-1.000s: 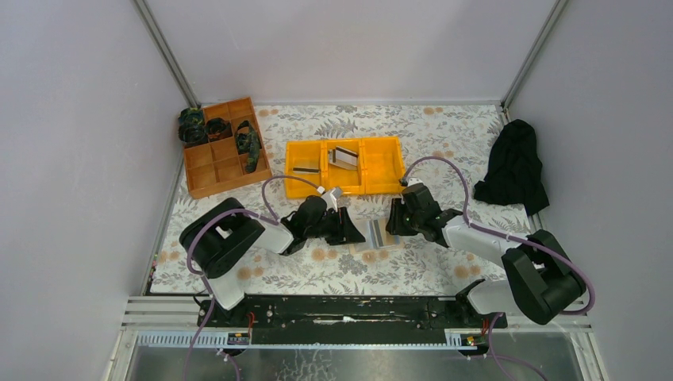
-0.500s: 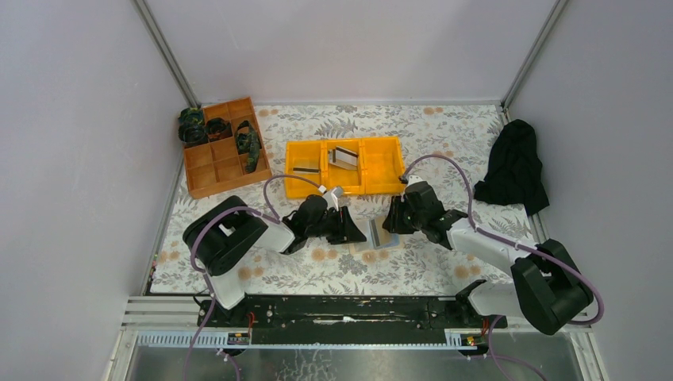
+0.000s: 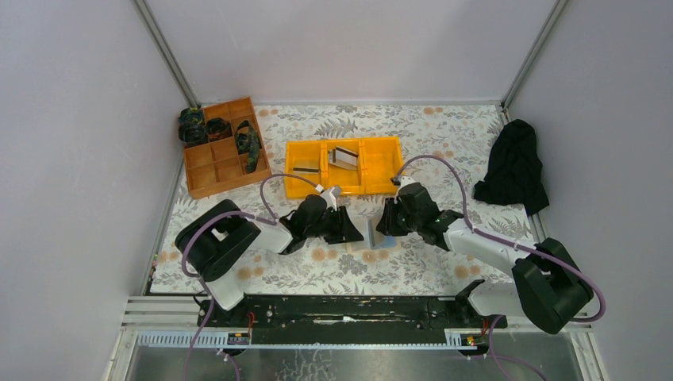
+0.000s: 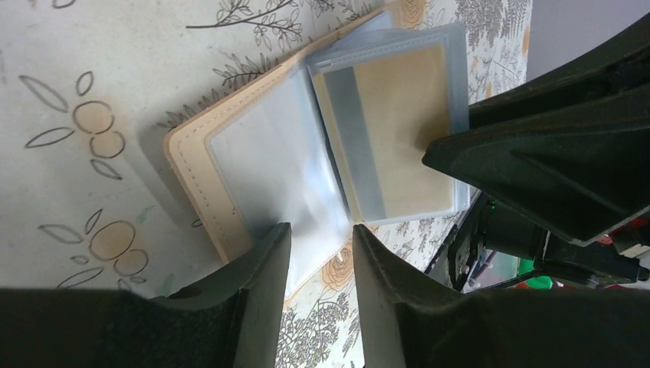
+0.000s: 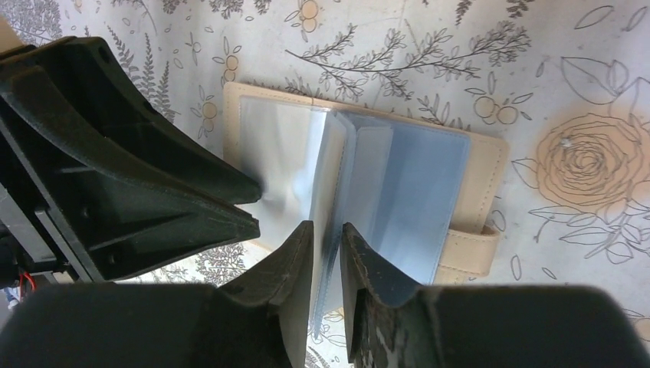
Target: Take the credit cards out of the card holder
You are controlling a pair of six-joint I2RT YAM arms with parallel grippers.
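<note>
From above, the tan folding card holder point(image 3: 371, 238) with translucent sleeves lies open on the floral surface point(image 3: 428, 127) between both arms. Only the left wrist view shows a tan, silver-striped credit card point(image 4: 398, 130) in a raised sleeve. The left claw point(image 4: 322, 241), half open, presses on a clear page. The right claw point(image 5: 326, 230), nearly closed, straddles an upright sleeve; whether it pinches, I cannot tell.

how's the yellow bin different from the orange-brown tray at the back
The yellow bin has three compartments in one row; the orange-brown tray is a grid of smaller cells. The yellow bin holds cards; the orange-brown tray holds dark items in its far cells. The bin sits mid-table, about square to the edge; the tray sits far left, turned at an angle. Both are open-topped, on the floral cloth.
</note>
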